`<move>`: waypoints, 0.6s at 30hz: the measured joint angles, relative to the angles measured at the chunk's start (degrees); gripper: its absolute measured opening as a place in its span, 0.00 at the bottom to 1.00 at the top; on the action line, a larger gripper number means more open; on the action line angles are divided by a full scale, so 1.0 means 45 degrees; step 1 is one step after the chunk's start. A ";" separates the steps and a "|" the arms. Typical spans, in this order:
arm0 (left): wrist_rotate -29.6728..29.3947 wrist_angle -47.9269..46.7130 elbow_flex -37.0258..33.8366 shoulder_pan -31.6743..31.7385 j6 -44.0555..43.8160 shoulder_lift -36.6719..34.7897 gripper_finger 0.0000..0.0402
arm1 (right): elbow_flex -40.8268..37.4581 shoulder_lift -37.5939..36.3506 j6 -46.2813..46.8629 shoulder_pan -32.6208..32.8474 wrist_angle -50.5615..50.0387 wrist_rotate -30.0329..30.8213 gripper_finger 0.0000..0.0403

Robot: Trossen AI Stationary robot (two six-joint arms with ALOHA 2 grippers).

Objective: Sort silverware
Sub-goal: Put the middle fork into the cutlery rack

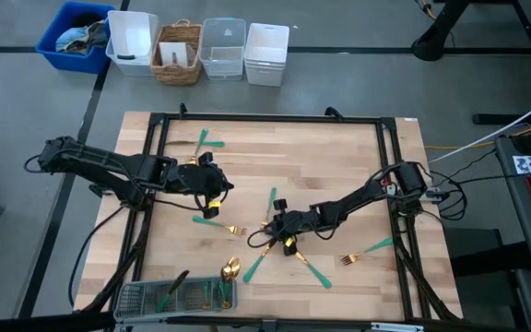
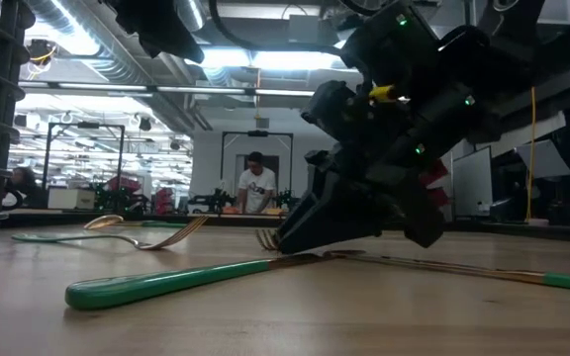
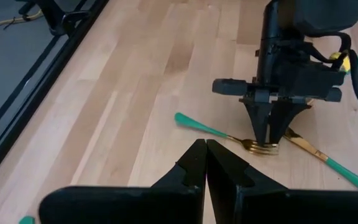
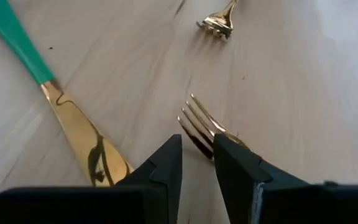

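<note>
Gold-headed, teal-handled silverware lies scattered flat on the wooden table: a fork (image 1: 201,141) far left, a fork (image 1: 219,224) mid-table, a spoon (image 1: 231,269), a fork (image 1: 367,249) at right. My right gripper (image 1: 277,224) (image 4: 197,155) stands low at mid-table, part open over a fork (image 1: 272,201) (image 3: 229,134). A gold-bladed knife (image 4: 73,134) lies beside it. My left gripper (image 1: 218,192) (image 3: 205,155) is shut and touches nothing, left of the right one. My right gripper reaches to pinch the fork just behind its tines (image 4: 211,127) between the two fingers. The fingers (image 3: 269,127) come from above, pointing down. The fork lies on the table, its teal handle (image 3: 191,122) pointing toward the far edge.
A grey mesh tray (image 1: 132,300) with a few pieces sits at the near left edge. Black frame rails (image 1: 265,118) border the table. Bins and a basket (image 1: 178,53) stand beyond the far edge. A person (image 2: 256,186) stands far off in the room.
</note>
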 joint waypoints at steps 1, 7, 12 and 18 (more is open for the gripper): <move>0.0039 0.0027 0.0005 0.0000 0.0000 0.0000 0.01 | 0.0021 0.0000 0.0000 0.0000 -0.0028 0.0062 0.24; 0.0257 0.0021 0.0003 0.0000 -0.0012 -0.0002 0.01 | 0.0038 0.0039 0.0024 0.0000 0.0151 0.0356 0.24; 0.0257 0.0019 0.0005 0.0000 -0.0005 0.0000 0.01 | 0.0048 0.0039 0.0041 0.0000 0.0144 0.0346 0.24; 0.0261 0.0021 0.0005 0.0000 -0.0019 0.0000 0.01 | 0.0048 0.0044 0.0814 -0.0005 0.0163 0.0433 0.24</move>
